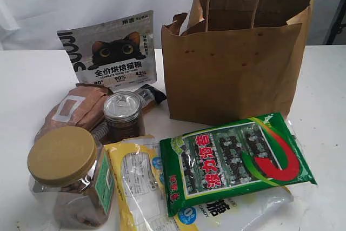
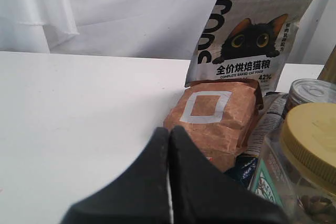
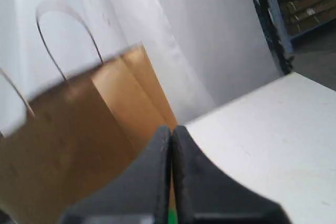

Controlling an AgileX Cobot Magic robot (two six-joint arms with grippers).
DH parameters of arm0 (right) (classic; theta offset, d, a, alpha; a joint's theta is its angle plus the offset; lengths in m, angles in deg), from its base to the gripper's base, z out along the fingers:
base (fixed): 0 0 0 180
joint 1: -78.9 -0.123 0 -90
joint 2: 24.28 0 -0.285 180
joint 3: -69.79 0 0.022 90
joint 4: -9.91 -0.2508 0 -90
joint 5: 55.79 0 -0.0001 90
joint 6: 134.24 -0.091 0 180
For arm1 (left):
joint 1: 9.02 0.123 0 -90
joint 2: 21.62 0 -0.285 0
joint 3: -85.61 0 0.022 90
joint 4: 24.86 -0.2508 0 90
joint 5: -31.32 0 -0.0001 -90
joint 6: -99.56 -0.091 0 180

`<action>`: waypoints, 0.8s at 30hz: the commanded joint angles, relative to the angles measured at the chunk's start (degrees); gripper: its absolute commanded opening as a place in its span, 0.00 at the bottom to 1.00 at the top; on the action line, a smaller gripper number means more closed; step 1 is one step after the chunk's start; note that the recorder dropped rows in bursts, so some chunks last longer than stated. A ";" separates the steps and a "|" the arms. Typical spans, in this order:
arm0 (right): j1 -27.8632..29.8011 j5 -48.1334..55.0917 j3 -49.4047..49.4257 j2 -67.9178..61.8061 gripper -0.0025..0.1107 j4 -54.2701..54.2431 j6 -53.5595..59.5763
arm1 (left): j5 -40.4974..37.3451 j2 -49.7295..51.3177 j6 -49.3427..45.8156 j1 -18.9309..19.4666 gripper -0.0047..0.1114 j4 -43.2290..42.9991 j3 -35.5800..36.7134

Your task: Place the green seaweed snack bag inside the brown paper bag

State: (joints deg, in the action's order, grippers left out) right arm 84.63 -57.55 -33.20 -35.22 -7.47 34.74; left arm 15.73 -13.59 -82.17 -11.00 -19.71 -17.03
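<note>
The green seaweed snack bag (image 1: 236,158) lies flat at the front of the table, resting partly on a clear-and-yellow packet. Behind it the brown paper bag (image 1: 238,58) stands upright with its mouth open and its cord handles up. Neither gripper shows in the exterior view. In the left wrist view my left gripper (image 2: 169,131) is shut with nothing in it, facing a pinkish-brown pouch. In the right wrist view my right gripper (image 3: 171,129) is shut and empty, with the paper bag (image 3: 79,129) close in front of it and a sliver of green visible through the slit below the fingertips.
A cat-food pouch (image 1: 113,52) stands at the back left. In front of it lie a pinkish-brown pouch (image 1: 75,109), a small can (image 1: 123,114), a yellow-lidded jar (image 1: 67,174) and a clear-and-yellow candy packet (image 1: 146,187). White table (image 1: 324,106) extends to the right.
</note>
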 commanded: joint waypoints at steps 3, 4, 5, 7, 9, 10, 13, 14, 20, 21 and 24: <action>-0.08 -9.01 -1.23 0.26 0.02 -15.49 -11.52 | 0.33 -0.24 -0.31 -0.22 0.04 -0.18 -0.14; -0.08 -4.02 -4.92 -0.40 0.02 -10.59 -11.52 | 0.33 -0.24 -0.31 -0.22 0.04 -0.18 -0.14; -0.08 2.76 -10.61 -3.28 0.02 -6.44 -11.21 | 0.33 -0.24 -0.31 -0.22 0.04 -0.18 -0.14; -0.08 13.25 -19.15 -9.91 0.02 -1.25 -9.66 | 0.33 -0.24 -0.31 -0.22 0.04 -0.18 -0.14; -0.08 23.81 -26.74 -17.01 0.02 2.37 -8.22 | 0.33 -0.24 -0.12 -0.22 0.04 -0.18 -0.14; -0.08 29.82 -31.04 -22.23 0.02 3.89 -7.03 | 0.33 -0.24 -0.12 -0.22 0.04 -0.18 -0.14; -0.08 44.94 -42.54 -36.33 0.02 4.49 1.47 | 0.33 -0.24 -0.12 -0.22 0.04 -0.18 -0.14; -0.08 46.53 -44.11 -38.39 0.03 3.94 3.20 | 0.33 -0.24 -0.12 -0.22 0.04 -0.18 -0.14; -0.08 53.06 -46.58 -50.95 0.28 -6.12 16.67 | 0.33 -0.24 -0.26 -0.22 0.04 -0.18 -0.14; -0.08 53.17 -46.44 -52.88 0.35 -7.39 17.85 | 0.33 -0.24 -0.26 -0.22 0.04 -0.18 -0.14; -0.08 53.34 -46.44 -57.96 0.51 -8.05 18.58 | 0.33 -0.24 -0.26 -0.22 0.04 -0.18 -0.14</action>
State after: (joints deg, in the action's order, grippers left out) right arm 84.63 -4.85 -79.40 -89.25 -14.08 51.01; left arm 15.73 -13.59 -82.17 -11.00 -19.71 -17.03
